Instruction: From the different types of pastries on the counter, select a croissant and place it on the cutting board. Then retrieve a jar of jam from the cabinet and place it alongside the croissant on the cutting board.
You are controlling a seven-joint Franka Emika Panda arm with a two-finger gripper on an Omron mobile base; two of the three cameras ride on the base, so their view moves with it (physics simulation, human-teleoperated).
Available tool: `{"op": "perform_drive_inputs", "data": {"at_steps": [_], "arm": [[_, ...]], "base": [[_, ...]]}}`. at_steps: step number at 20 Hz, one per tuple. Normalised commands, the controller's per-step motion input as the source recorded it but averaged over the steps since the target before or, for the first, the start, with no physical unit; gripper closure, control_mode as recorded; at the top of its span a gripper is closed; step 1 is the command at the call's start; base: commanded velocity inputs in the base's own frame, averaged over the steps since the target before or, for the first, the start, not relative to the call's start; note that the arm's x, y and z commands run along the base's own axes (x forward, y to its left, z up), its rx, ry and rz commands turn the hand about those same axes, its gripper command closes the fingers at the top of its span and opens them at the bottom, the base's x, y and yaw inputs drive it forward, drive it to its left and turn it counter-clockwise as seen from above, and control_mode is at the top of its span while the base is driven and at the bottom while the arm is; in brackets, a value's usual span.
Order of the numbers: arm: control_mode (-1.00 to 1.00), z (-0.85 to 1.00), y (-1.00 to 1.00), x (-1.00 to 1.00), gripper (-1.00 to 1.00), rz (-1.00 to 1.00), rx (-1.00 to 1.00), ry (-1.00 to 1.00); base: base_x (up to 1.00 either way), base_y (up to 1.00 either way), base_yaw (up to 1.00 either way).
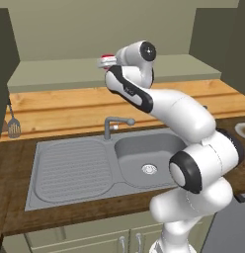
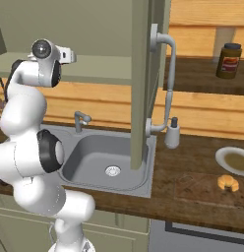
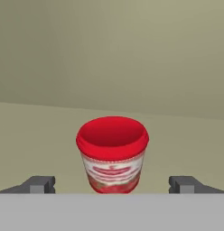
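Croissant (image 2: 228,183) already on cutting board (image 2: 193,189) — jam retrieval in hand. Jar of jam (image 3: 112,154) stands upright on cabinet shelf, centred ahead of gripper (image 3: 112,184). Jaws wide open, holding nothing. You advance straight, keep jar centred, close below red lid — avoid tipping.

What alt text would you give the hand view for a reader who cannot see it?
A small jar of jam with a bright red top stands upright on a pale olive shelf, centred ahead of the open gripper. The two dark fingertips sit wide apart on either side, not touching it.
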Motion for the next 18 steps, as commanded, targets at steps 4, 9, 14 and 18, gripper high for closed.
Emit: {"op": "perform_drive_inputs", "data": {"at_steps": [4,9,14,18], "arm": [[-1.00,0.00,0.01,0.25,-1.00,-0.01,0.00,0.00],[-1.00,-0.06,0.11,0.14,-1.00,0.00,-0.01,0.00],[-1.00,-0.16,0.16,0.13,-1.00,0.00,-0.02,0.00],[-1.00,-0.04,0.03,0.25,-1.00,-0.01,0.00,0.00]], "base": [[0.00,0.00,0.00],[0.00,0.00,0.00],[0.00,0.00,0.00],[0.00,0.00,0.00]]}}
